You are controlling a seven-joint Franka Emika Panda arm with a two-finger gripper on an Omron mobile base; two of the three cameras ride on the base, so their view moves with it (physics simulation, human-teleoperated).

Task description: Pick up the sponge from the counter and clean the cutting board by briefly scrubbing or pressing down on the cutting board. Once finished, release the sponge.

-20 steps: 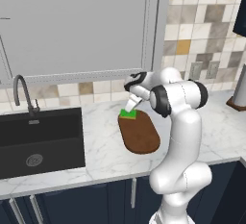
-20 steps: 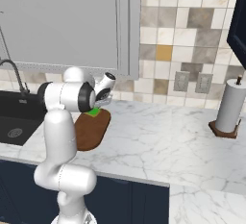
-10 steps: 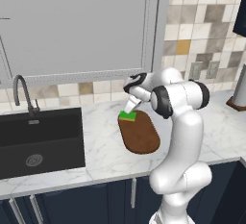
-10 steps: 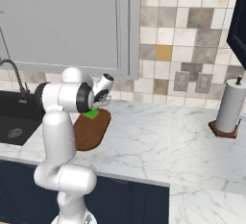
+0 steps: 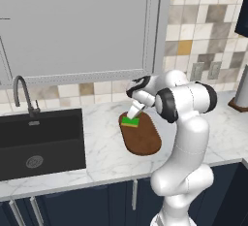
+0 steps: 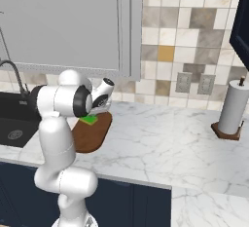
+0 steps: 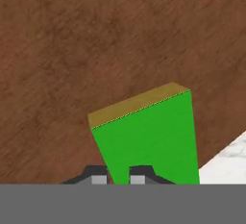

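Note:
The dark reddish-brown cutting board (image 5: 143, 137) lies on the white marble counter (image 5: 101, 147), right of the sink. The green sponge (image 5: 130, 121) with its yellow layer rests on the board's far left end. My gripper (image 5: 134, 111) reaches down onto it from above. In the hand view the sponge (image 7: 149, 136) lies under the two finger tips, its yellow edge turned away, with the brown board (image 7: 96, 40) behind it and my gripper (image 7: 118, 179) shut on it. From the right base view the sponge (image 6: 88, 120) peeks out beside the arm, on the board (image 6: 95, 134).
A black sink basin (image 5: 38, 142) with a dark faucet (image 5: 24, 94) lies to the left of the board. A paper towel roll (image 6: 232, 108) stands at the far right of the counter (image 6: 170, 143). Grey wall cabinets (image 5: 82, 26) hang overhead.
The gripper with the sponge has shifted slightly left and down at the board's far end. Board and base have stayed put.

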